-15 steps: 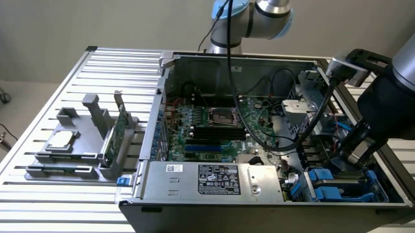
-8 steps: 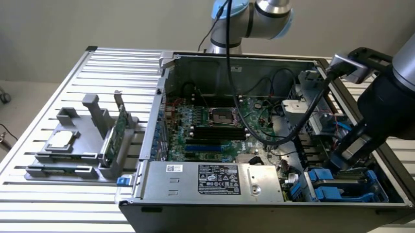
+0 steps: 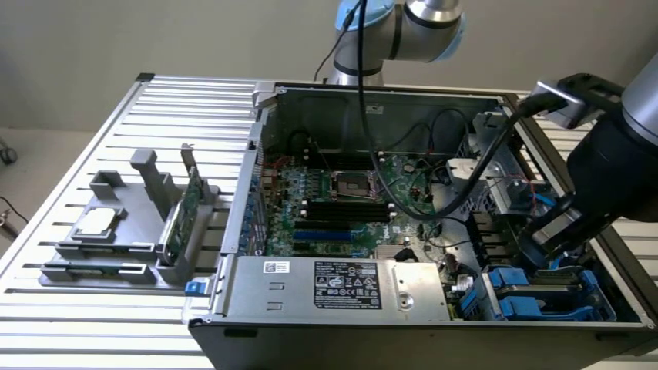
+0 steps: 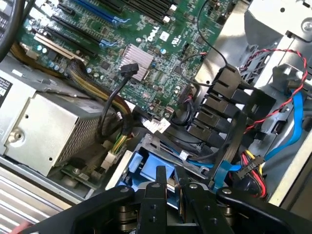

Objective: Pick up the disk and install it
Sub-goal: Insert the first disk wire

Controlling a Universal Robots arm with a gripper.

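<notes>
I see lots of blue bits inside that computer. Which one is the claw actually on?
None; the broad blue carriers sit below the gripper. The others include thin blue cables and motherboard slots.

You'll see the black gripper (image 3: 537, 245) hanging inside the open dark-grey metal computer case (image 3: 411, 343) at four o'clock, just above blue plastic carriers (image 3: 525, 299). The green motherboard (image 3: 340, 193) fills its centre, a silver boxy power supply (image 3: 340, 287) sits at six o'clock, and a grey fixture (image 3: 113, 254) stands outside at nine o'clock.
</notes>
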